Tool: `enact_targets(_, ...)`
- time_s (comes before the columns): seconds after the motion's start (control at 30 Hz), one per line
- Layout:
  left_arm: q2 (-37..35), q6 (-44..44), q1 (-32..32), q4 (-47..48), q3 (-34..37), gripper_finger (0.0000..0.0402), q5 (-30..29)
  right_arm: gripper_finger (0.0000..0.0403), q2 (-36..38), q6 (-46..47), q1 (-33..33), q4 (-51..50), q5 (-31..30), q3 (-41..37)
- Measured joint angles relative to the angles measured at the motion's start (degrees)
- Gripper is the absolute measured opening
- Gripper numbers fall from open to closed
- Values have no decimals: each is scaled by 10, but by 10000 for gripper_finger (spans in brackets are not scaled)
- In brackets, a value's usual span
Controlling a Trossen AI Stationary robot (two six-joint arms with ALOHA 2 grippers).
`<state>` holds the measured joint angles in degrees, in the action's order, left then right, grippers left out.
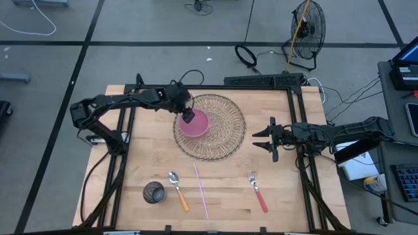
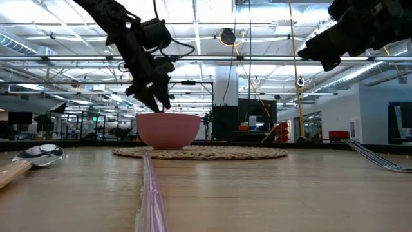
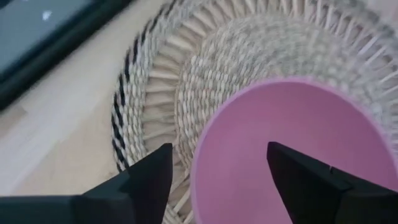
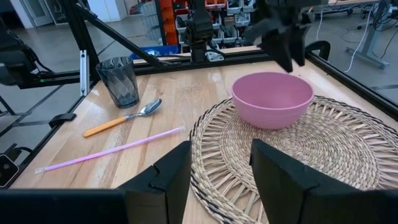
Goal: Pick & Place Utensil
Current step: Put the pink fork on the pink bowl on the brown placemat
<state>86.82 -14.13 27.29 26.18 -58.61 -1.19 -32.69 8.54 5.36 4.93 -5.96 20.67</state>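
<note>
A pink bowl [image 1: 196, 124] sits on a round woven placemat [image 1: 225, 130] at the table's middle. My left gripper [image 1: 188, 117] hovers open over the bowl's left rim [image 3: 199, 155], just above it in the low view [image 2: 158, 103]; one finger is outside the rim and one over the inside. My right gripper [image 1: 263, 138] waits open, right of the placemat, raised off the table. An orange-handled spoon [image 1: 177, 189], a pink straw [image 1: 201, 190] and a red-handled fork [image 1: 257, 190] lie flat near the near edge.
A dark glass cup [image 1: 154, 192] stands near the near-left corner, beside the spoon. Black frame rails [image 1: 124, 130] run along the table's left, right and far sides. Bare wood lies between the placemat and the utensils.
</note>
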Motion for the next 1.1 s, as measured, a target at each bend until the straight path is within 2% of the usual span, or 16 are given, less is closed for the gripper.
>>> enact_targets(0.17, -70, 2, -8, 0, 0, 271, 0, 157, 0, -1, 0, 0, 0, 0)
enact_targets(0.3, -150, 16, -41, 3, 0, 271, -5, 157, 0, -2, 0, 1, 0, 0)
enact_targets(0.47, -245, 39, -129, 22, 0, 271, -43, 157, -3, -2, 0, 0, 2, 0)
enact_targets(0.6, -295, 44, -213, 23, 0, 271, -85, 157, -16, -7, 0, 2, 2, 0)
enact_targets(0.67, -309, 46, -256, 23, 0, 271, -101, 157, -27, -6, 0, 9, 6, 0)
enact_targets(0.9, -304, 33, -377, 25, 0, 271, -140, 157, -85, 6, 3, 62, 76, 0)
enact_targets(1.1, -265, 28, -463, 62, 0, 271, -228, 157, -147, -18, 45, 117, 76, 0)
